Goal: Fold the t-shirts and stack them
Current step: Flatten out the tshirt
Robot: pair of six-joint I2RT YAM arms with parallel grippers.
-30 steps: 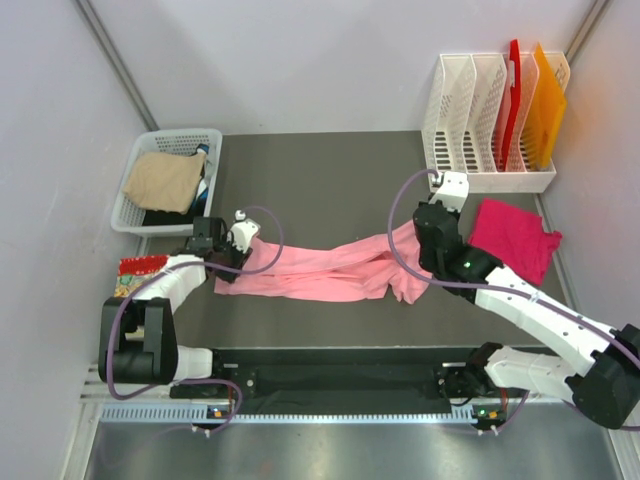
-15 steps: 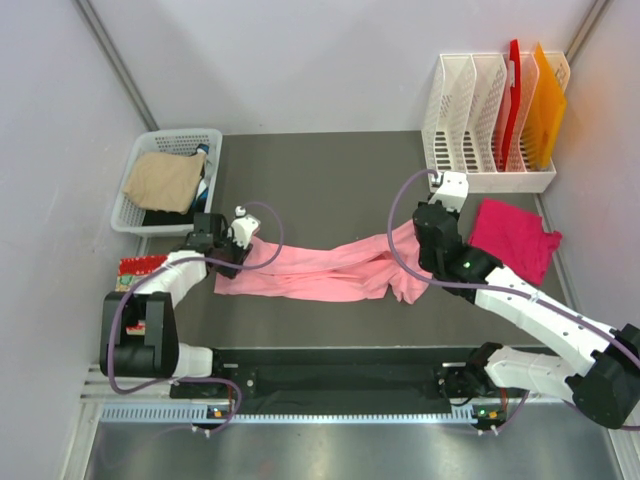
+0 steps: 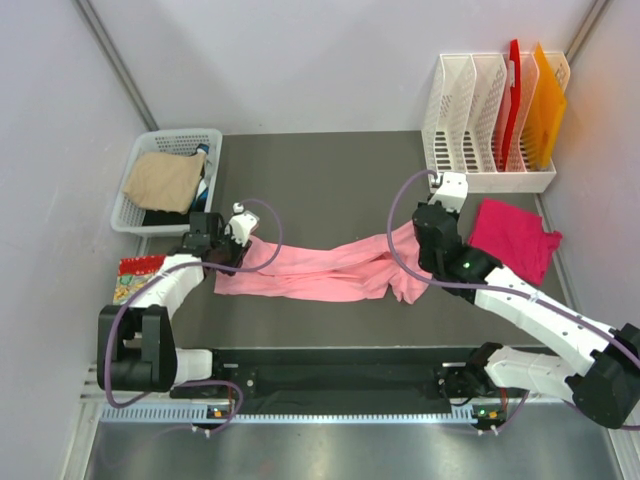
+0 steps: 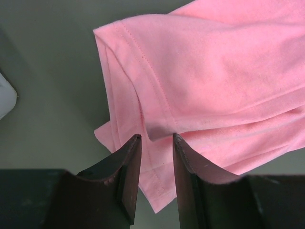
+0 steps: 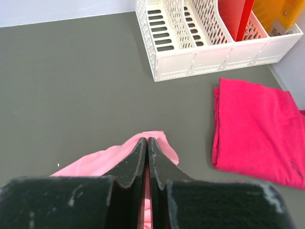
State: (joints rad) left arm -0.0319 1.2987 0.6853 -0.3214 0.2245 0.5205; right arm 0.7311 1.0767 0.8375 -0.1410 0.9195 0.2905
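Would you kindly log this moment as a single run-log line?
left gripper: open, astride pink t-shirt hem | right gripper: shut on pink t-shirt | magenta t-shirt: folded, beside file rack

Probably a robot lab: a walled test table (image 3: 330, 165) with white file rack (image 3: 480, 120) and laundry basket (image 3: 135, 205).

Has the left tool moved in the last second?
Yes. The left tool has crept up the view toward the white basket, still at the pink shirt's end.
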